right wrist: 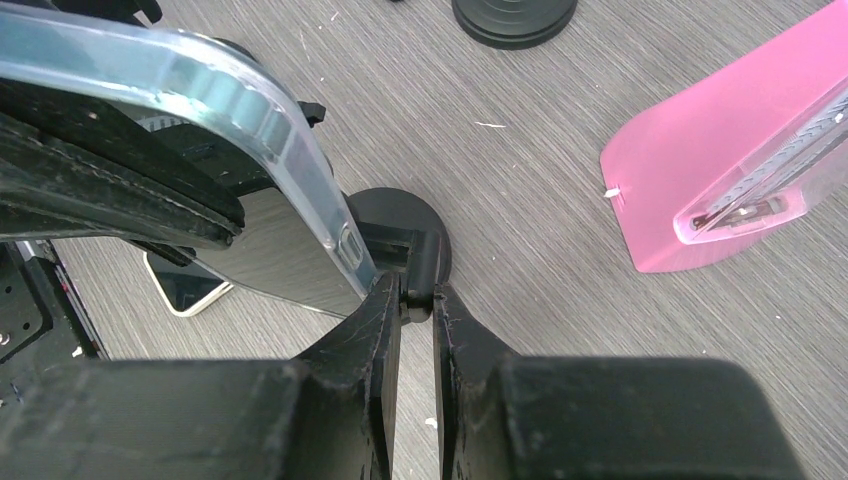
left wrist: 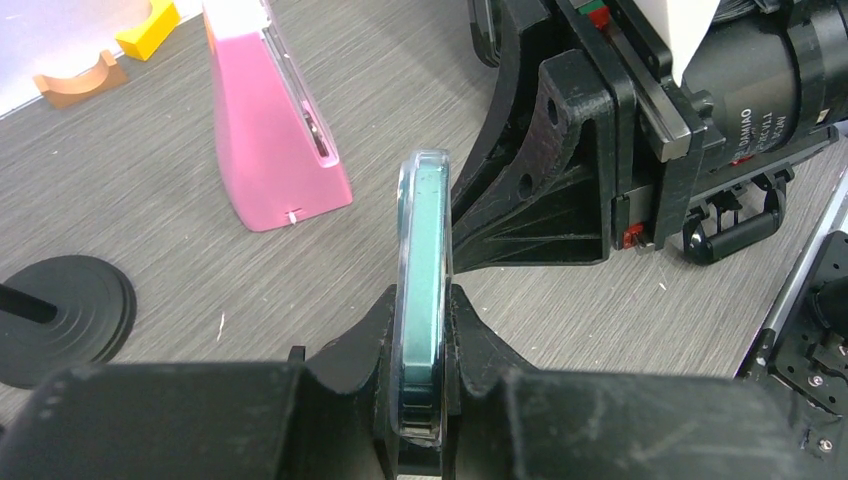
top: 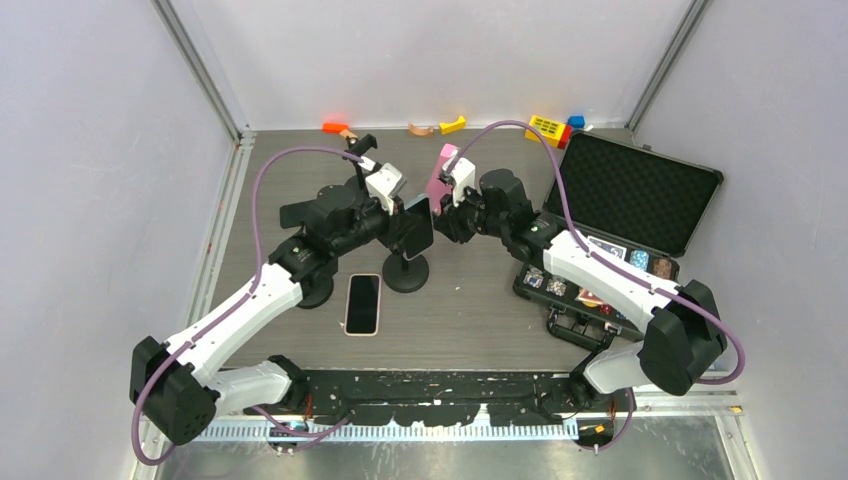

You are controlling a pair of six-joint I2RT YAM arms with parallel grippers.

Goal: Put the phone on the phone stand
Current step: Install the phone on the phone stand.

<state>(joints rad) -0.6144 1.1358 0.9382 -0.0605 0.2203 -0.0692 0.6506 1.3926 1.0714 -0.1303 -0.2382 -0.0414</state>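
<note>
Squeezing clear-cased phone (left wrist: 422, 220) edge-on with left gripper (left wrist: 421, 325), tight; pinching phone stand (right wrist: 430, 250) near-shut with right gripper (right wrist: 418, 300), just right of phone.

Teal phone (left wrist: 422, 290), black stand (top: 406, 275).

An open black hard-shell case (top: 630, 190) with a foam-lined lid sits on the grey wood-grain desk (top: 470, 310). Left of the case stands a pink translucent wedge (top: 440, 175). Just behind the case, by the back wall, lie a yellow perforated block (top: 547, 127) and a blue cube (top: 576, 121). Farther left are a yellow curved piece (top: 453, 124), a tan arch (top: 421, 129) and an orange block (top: 335, 128).
</note>
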